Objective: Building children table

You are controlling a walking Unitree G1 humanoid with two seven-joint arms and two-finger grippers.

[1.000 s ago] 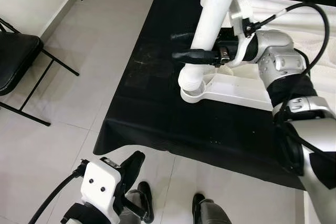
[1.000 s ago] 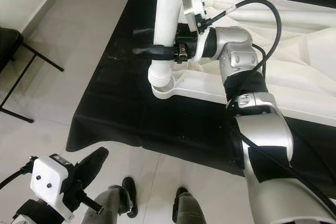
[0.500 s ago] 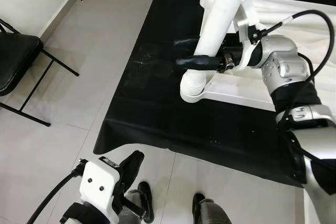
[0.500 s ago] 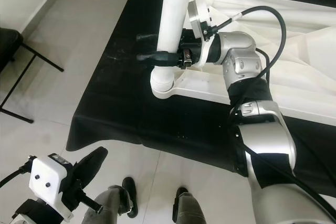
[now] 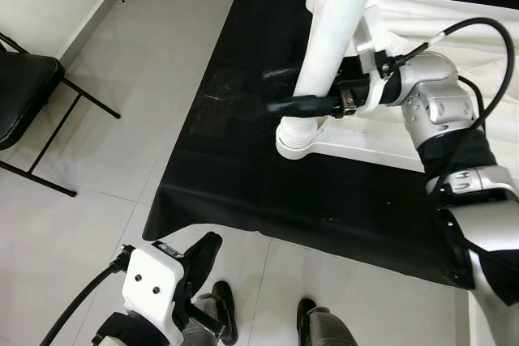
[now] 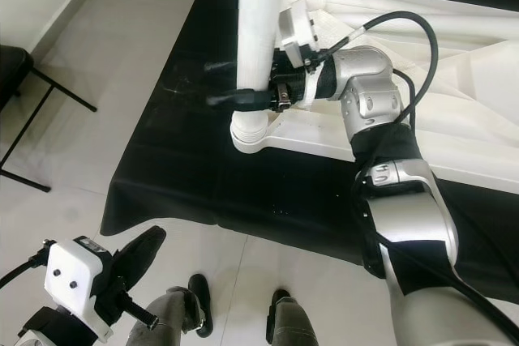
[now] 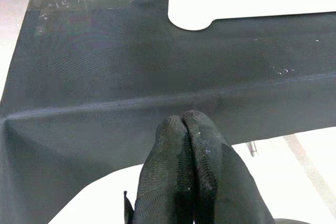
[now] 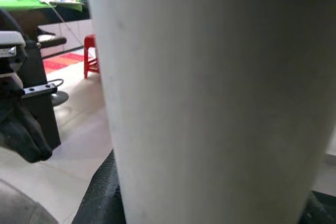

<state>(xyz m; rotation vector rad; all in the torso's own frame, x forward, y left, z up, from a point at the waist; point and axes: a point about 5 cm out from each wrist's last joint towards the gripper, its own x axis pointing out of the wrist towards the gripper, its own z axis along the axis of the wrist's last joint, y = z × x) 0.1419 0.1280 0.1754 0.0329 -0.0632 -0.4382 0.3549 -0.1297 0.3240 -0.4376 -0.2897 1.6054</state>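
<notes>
The white table leg (image 5: 332, 34) is clamped low on its shaft by the right gripper (image 5: 296, 91), so its threaded end stands directly below the gripper in the corner socket (image 5: 293, 142) of the white tabletop (image 5: 381, 142). The left gripper (image 7: 188, 129), fingers together, hangs idle.
</notes>
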